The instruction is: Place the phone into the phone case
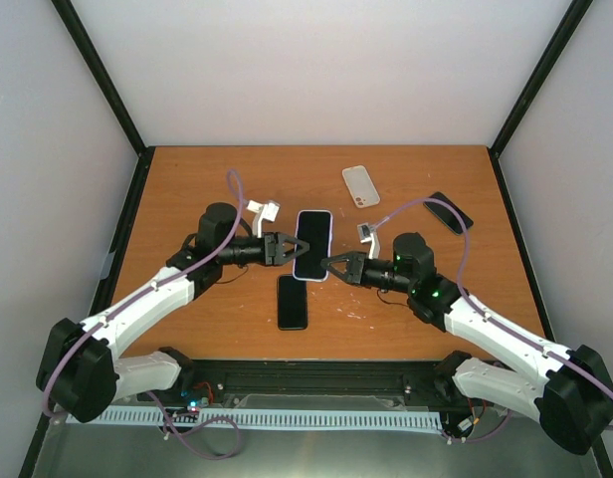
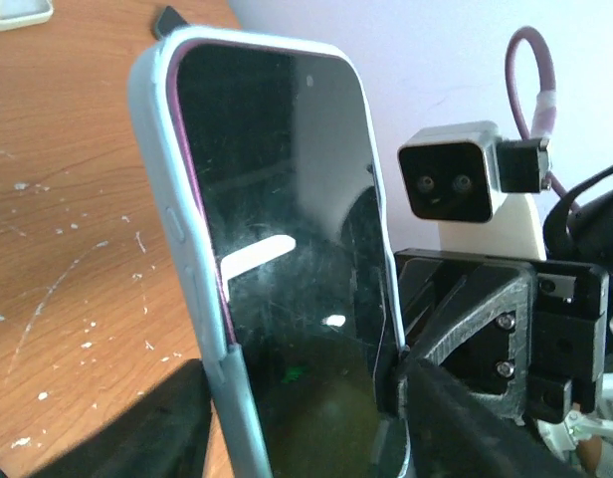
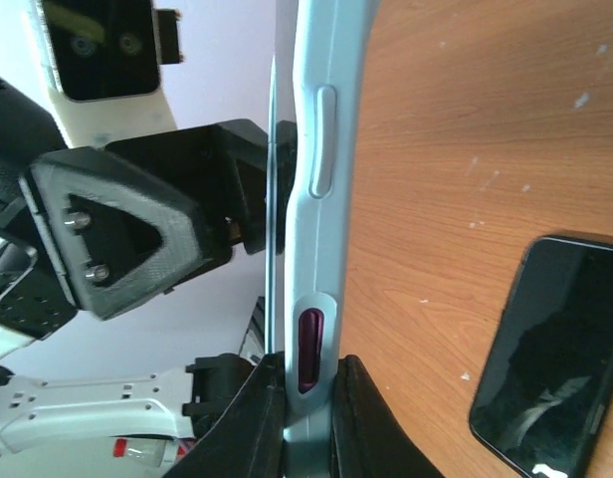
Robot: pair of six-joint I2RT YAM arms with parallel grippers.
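Phone with a glossy black screen and purple rim (image 1: 312, 244) sits inside the pale blue-grey soft plastic phone case (image 2: 152, 149), and both are held up off the orange-brown wooden tabletop (image 1: 187, 189) near its middle. Seen from above, the long axis of the phone runs away from the arm bases, leaning slightly. The black left end effector (image 1: 289, 249) meets it from the left side and the black right end effector (image 1: 332, 265) from the near right corner, so both arms are equally close. The right fingers are pinched together on the thin edge of the case. The left fingers flank the cased phone, but I cannot tell whether they press or stand just off it. The coming move likely depends on opening the right fingers.
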